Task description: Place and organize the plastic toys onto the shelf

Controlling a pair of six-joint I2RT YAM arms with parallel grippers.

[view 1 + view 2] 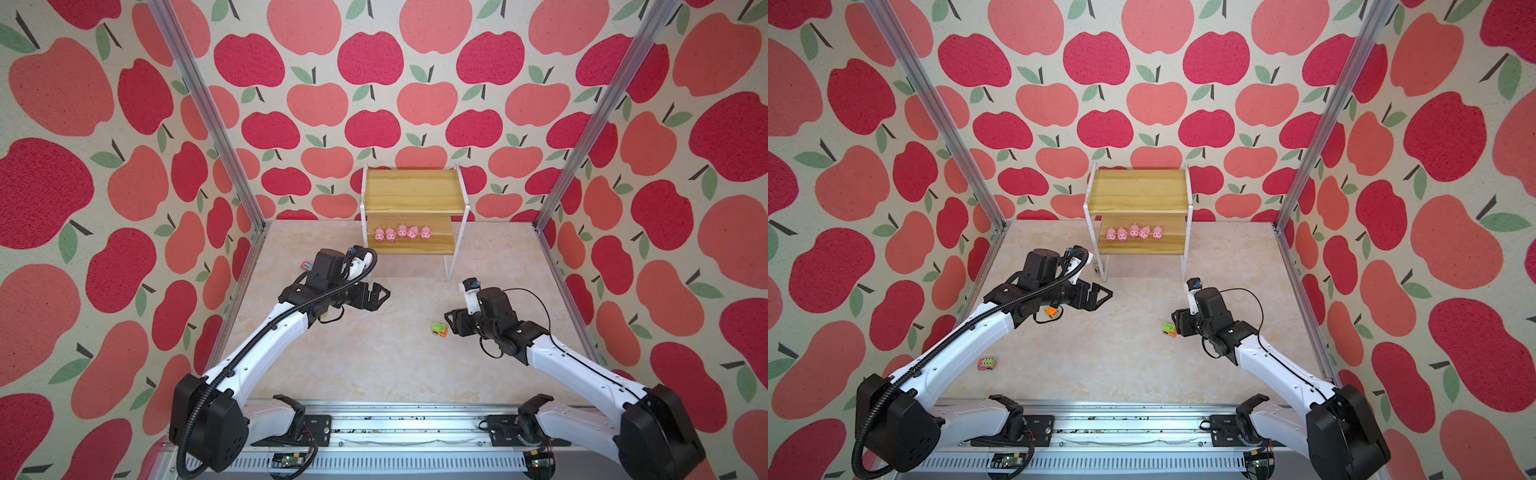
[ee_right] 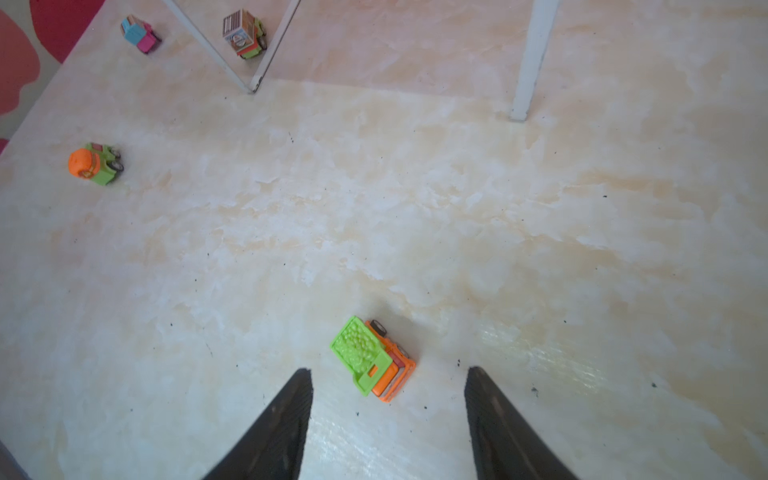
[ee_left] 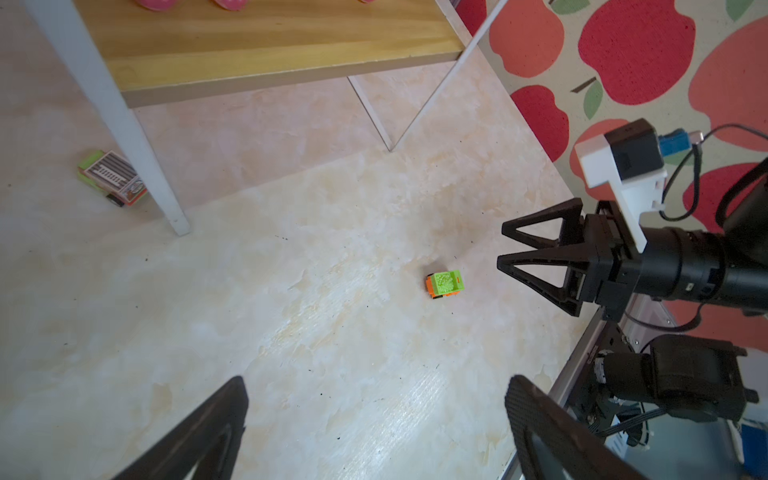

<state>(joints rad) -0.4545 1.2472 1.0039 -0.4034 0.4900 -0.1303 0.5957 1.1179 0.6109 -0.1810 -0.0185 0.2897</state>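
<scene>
Dark ribbed fingers [image 2: 282, 424] of the right gripper [image 3: 500, 245] fill the near edge of the right wrist view, spread apart with nothing pinched. Just ahead of their tips, on the pale marbled tabletop [image 1: 374, 357], lies a green-and-orange dump truck [image 2: 370, 357]. Its green bed faces up, and it sits nearer one finger than the other, touching neither. The left gripper [image 3: 376, 378] hangs above the tabletop left of centre, its jaws spread wide around nothing.

Four more toy trucks lie on the tabletop. A green mixer truck with an orange drum [image 2: 93, 164] sits below the left arm's wrist. A pink-and-blue truck [image 2: 139, 33] is near the left wall. A box truck with a striped top [image 3: 112, 178] is just beside the shelf's front leg on the left arm's side. A pink-and-green truck [image 1: 986, 363] lies beside the left arm's white link.

At the back stands the shelf [image 1: 413, 189], against the apple-patterned wall [image 1: 374, 62]. Five pink pigs [image 1: 401, 232] sit in a row on its lower board.
</scene>
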